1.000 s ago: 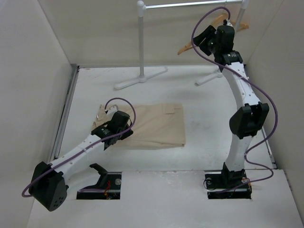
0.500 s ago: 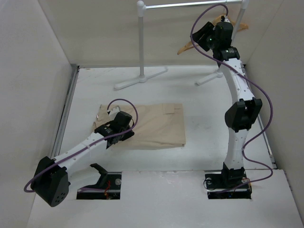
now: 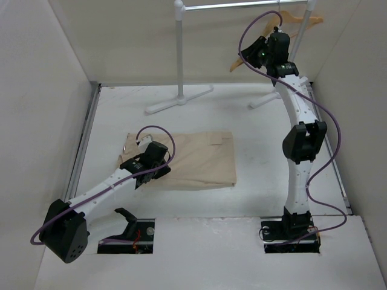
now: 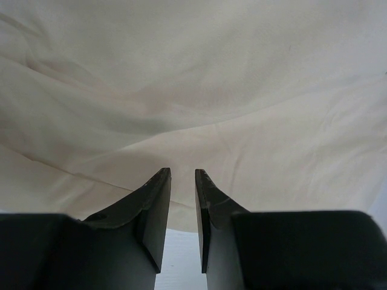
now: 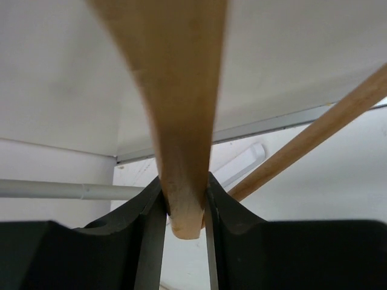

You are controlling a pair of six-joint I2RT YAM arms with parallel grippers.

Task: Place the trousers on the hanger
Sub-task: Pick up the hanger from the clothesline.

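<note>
Overhead, right gripper (image 5: 183,187) clamps the hanger (image 5: 175,90); trousers (image 3: 193,160) seemingly folded.

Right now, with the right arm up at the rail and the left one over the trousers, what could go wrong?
The right gripper pinches only the end of the hanger, so it may pivot or slip. The hanger sits tilted close to the rail and might snag there when pulled away. The left gripper has a narrow gap over the flat trousers; it could catch one layer only.

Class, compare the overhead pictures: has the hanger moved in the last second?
Yes. The hanger, clamped in the right gripper, has shifted a little beneath the white rail.
</note>
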